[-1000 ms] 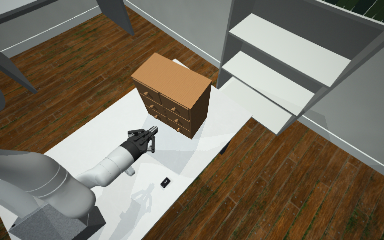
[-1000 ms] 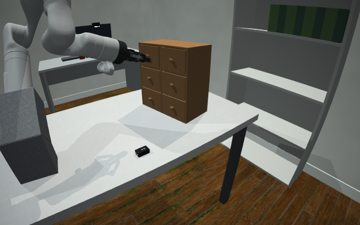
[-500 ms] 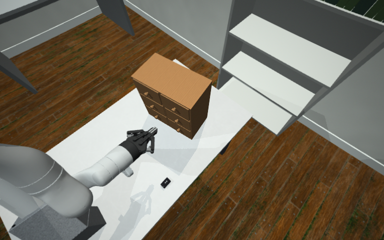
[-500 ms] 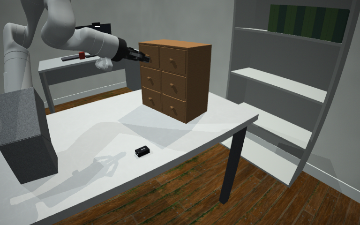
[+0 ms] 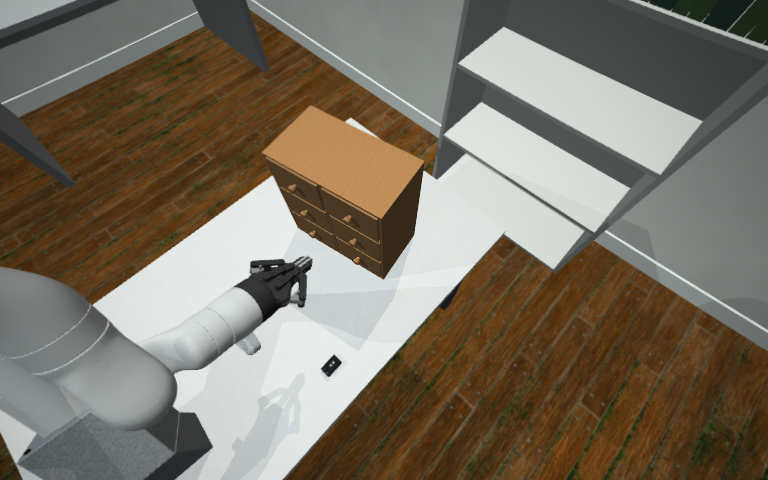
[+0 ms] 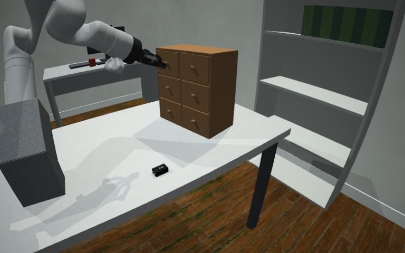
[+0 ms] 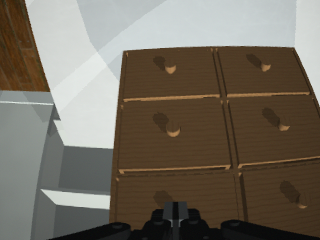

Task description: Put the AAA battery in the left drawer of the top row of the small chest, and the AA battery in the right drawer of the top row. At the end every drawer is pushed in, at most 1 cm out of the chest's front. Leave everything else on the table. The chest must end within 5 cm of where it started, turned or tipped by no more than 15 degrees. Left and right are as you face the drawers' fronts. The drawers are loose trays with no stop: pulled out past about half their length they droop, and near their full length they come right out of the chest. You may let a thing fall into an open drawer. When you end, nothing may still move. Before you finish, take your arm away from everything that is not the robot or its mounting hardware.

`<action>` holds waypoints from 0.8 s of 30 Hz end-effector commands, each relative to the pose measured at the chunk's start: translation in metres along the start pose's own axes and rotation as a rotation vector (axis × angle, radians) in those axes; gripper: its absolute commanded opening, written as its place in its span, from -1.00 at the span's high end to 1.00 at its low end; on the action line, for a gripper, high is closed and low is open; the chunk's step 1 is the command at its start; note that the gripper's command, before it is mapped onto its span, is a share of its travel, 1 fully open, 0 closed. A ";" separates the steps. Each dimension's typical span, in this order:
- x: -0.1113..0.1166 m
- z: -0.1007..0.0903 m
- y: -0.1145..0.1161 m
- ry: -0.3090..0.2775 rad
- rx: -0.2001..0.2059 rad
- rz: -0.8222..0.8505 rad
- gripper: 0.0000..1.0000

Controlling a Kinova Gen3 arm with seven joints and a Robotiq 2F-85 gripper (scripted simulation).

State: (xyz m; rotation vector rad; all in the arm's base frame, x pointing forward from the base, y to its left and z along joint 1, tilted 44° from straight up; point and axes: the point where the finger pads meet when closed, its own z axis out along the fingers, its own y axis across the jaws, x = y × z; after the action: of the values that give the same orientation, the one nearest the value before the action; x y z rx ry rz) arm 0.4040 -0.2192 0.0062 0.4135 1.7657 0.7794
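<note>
While six drawers of chest (image 5: 345,152) (image 6: 225,89) (image 7: 175,150) sit closed, hand (image 5: 304,263) (image 6: 163,66) (image 7: 175,216) shut, empty; batteries unseen, stowing unconfirmed; black box (image 5: 331,366) (image 6: 160,169) near tabletop's (image 5: 215,243) (image 6: 104,119) (image 7: 90,125) long edge.

The chest (image 5: 345,161) (image 6: 224,89) (image 7: 175,150) ahead of the claw (image 5: 304,262) (image 6: 163,66) (image 7: 175,216) looks like wood, its top paler and finely grained, its drawer fronts matt with fine straight grain, its knobs smooth and wood-coloured. The claw looks like matt black plastic or metal, with greyer, metallic-looking fingertips. Behind it, the arm (image 5: 121,390) (image 6: 101,35) has a smooth, light grey shell with a soft sheen. Below the claw, the tabletop (image 5: 226,249) (image 6: 113,119) is smooth, white and faintly mottled; farther down, the floor (image 5: 509,362) (image 6: 191,208) looks like rough, worn wooden planks.
</note>
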 end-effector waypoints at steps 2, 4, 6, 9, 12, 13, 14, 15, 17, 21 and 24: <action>-0.008 -0.003 0.000 0.025 0.002 -0.018 1.00; -0.008 -0.005 0.000 0.042 0.002 -0.018 1.00; -0.009 -0.005 0.000 0.051 0.002 -0.018 1.00; -0.009 -0.007 0.000 0.068 0.003 -0.018 1.00; -0.010 -0.010 0.000 0.096 0.003 -0.018 1.00; -0.011 -0.011 0.000 0.105 0.003 -0.018 1.00; -0.011 -0.012 0.000 0.115 0.003 -0.018 1.00; -0.012 -0.013 0.000 0.124 0.003 -0.018 1.00; -0.012 -0.015 0.000 0.144 0.003 -0.018 1.00; -0.014 -0.019 0.000 0.185 0.004 -0.018 1.00; -0.014 -0.020 0.000 0.195 0.004 -0.018 1.00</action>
State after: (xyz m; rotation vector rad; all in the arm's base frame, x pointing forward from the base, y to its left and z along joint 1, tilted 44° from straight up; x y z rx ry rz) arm 0.3879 -0.2305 0.0152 0.3488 1.9463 0.8382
